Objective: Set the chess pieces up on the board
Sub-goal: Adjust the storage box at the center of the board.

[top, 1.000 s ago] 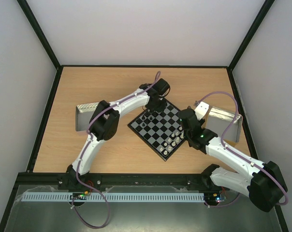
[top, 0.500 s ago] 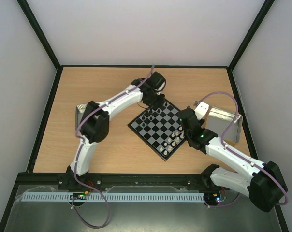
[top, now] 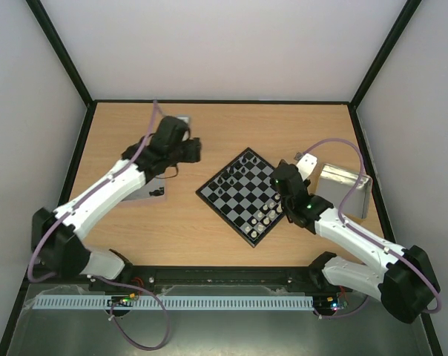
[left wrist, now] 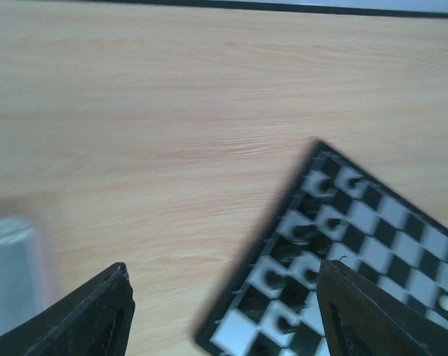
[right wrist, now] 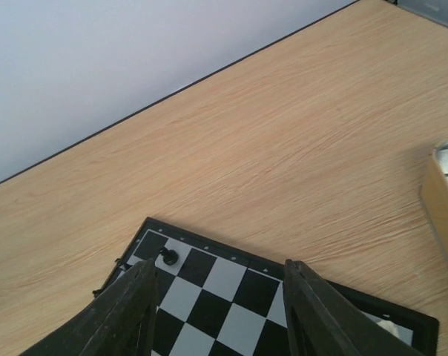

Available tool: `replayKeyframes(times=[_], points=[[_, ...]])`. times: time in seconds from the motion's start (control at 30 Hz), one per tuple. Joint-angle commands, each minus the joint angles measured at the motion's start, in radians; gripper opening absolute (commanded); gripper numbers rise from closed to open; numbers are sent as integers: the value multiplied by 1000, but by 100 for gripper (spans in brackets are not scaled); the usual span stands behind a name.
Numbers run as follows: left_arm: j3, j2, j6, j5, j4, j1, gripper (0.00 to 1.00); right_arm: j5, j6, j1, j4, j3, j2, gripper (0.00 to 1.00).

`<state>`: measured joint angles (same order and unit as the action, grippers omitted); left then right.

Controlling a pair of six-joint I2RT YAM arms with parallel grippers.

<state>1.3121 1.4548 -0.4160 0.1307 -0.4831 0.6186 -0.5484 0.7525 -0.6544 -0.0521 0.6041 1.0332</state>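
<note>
- Hovering between left tray (top: 142,194) and board (top: 242,194), the left hand (left wrist: 224,271) is spread wide, empty.
- Right hand (right wrist: 220,267), fingers apart, empty, hangs over the board's right side.
- Left tray holds dark chess pieces (top: 159,193); right tray (top: 343,182) contents unclear.
- Black pieces (top: 231,176) and white pieces (top: 265,216) line opposite board edges.

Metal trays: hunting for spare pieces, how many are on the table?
2. One metal tray lies left of the board, largely under the left arm; the other sits right of it, behind the right arm.
</note>
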Motion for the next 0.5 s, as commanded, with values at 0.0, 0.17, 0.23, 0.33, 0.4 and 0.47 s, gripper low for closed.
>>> replayKeyframes(times=[0.0, 0.17, 0.23, 0.33, 0.4, 0.47], points=[[-183, -156, -86, 89, 30, -123, 71, 36, 25, 3, 40, 39, 34, 45], [-322, -264, -142, 13, -86, -285, 74, 76, 24, 2, 57, 77, 90, 46], [-363, -271, -147, -24, -124, -335, 74, 86, 22, 2, 60, 96, 114, 46], [-402, -244, -127, -94, -174, -399, 75, 104, 22, 2, 67, 118, 147, 46], [-411, -191, -98, -154, -210, -438, 74, 113, 21, 2, 67, 133, 166, 46], [-403, -125, -79, -176, -256, -458, 74, 118, 16, 2, 69, 144, 183, 46]])
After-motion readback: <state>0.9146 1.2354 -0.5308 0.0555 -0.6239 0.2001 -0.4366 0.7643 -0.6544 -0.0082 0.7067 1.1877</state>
